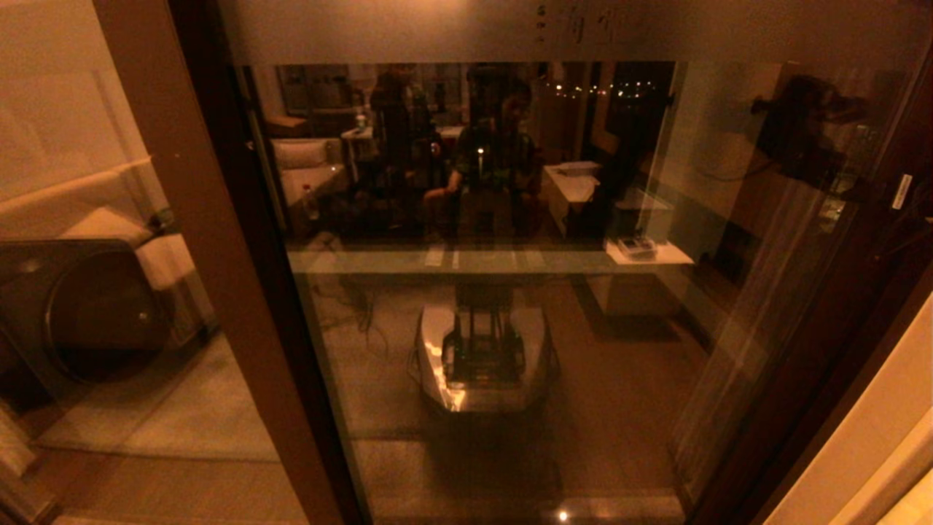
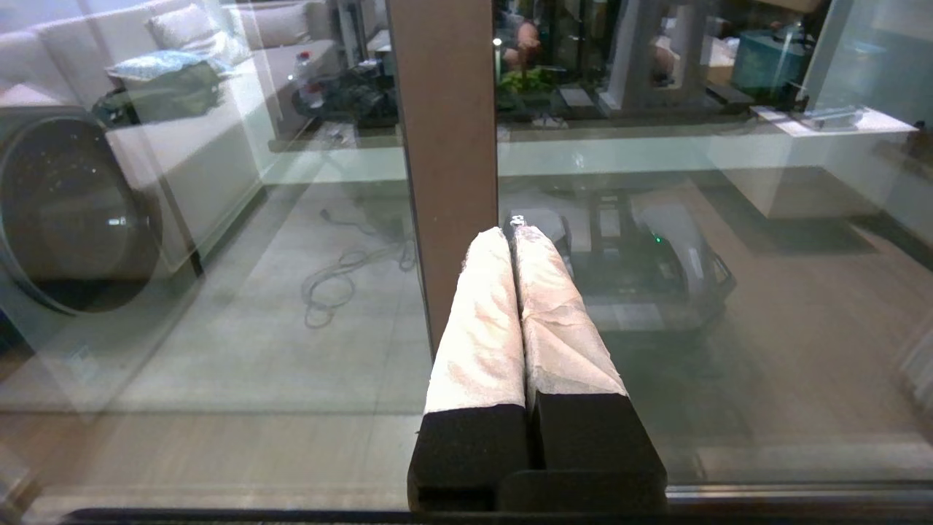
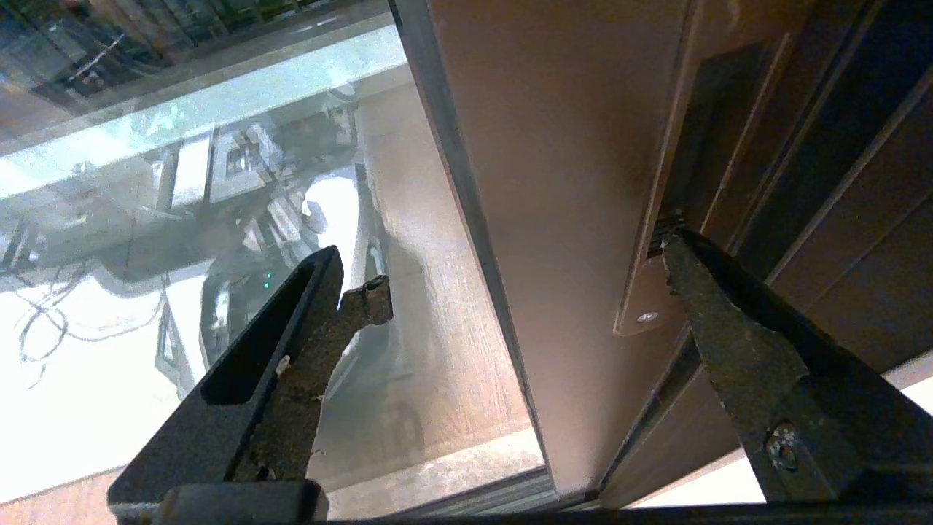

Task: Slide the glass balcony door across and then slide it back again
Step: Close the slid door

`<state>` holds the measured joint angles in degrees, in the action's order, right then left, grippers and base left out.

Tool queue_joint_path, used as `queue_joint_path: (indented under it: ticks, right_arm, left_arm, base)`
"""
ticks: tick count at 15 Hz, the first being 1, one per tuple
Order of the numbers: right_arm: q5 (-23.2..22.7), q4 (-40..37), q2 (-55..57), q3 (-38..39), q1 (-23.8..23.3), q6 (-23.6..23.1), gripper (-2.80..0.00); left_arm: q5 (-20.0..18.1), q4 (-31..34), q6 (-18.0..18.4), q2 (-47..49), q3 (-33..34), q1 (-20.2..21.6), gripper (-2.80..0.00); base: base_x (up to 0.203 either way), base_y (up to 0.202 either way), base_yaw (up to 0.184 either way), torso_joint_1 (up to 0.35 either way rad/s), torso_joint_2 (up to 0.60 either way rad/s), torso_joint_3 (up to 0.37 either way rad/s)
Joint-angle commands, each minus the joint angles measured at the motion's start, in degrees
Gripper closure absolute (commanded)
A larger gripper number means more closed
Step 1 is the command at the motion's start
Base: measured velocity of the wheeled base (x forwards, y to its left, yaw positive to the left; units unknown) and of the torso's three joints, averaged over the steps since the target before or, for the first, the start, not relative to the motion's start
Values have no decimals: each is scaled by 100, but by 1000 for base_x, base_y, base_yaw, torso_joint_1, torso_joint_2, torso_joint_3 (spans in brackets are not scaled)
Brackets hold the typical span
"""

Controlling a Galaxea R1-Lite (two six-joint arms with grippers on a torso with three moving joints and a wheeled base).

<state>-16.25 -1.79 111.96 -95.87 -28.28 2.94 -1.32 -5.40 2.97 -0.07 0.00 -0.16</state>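
Observation:
The glass balcony door (image 1: 510, 328) fills the head view, with a frosted top band with characters (image 1: 576, 29). Neither gripper shows there directly. In the right wrist view my right gripper (image 3: 525, 268) is open and straddles the door's brown stile (image 3: 568, 182). One fingertip (image 3: 674, 248) rests at the lower end of the recessed handle slot (image 3: 703, 131), just above a small screw (image 3: 645, 317). The other finger (image 3: 364, 299) hangs in front of the glass. In the left wrist view my left gripper (image 2: 510, 233), its fingers wrapped in white, is shut on nothing, its tips close to a brown upright (image 2: 444, 146).
A front-loading washing machine (image 1: 95, 313) stands behind the left pane, also in the left wrist view as a washing machine (image 2: 65, 211). Dark jamb channels (image 3: 816, 146) lie right beside the handle stile. The floor track (image 3: 474, 496) runs below. The glass reflects the robot base (image 1: 481, 357).

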Motion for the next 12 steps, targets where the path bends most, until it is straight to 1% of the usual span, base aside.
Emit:
queue_joint_path:
  ticks: [1, 5, 9, 12]
  right_arm:
    - [-17, 3, 69, -29, -2, -3, -280]
    - [-19, 169, 195, -63, -2, -4, -280]
    - [-19, 179, 318, -134, -2, -4, -280]
    - [-21, 176, 184, -41, 5, -10, -280]
  left_arm:
    - [0, -5, 1, 7, 202, -2, 0]
    - [0, -5, 1, 7, 198, -2, 0]
    - [0, -5, 1, 7, 194, -2, 0]
    - [0, -5, 1, 7, 202, -2, 0]
  base:
    - [0, 0, 0, 0, 0, 0]
    - [0, 0, 0, 0, 0, 0]
    - [0, 0, 0, 0, 0, 0]
    - [0, 0, 0, 0, 0, 0]
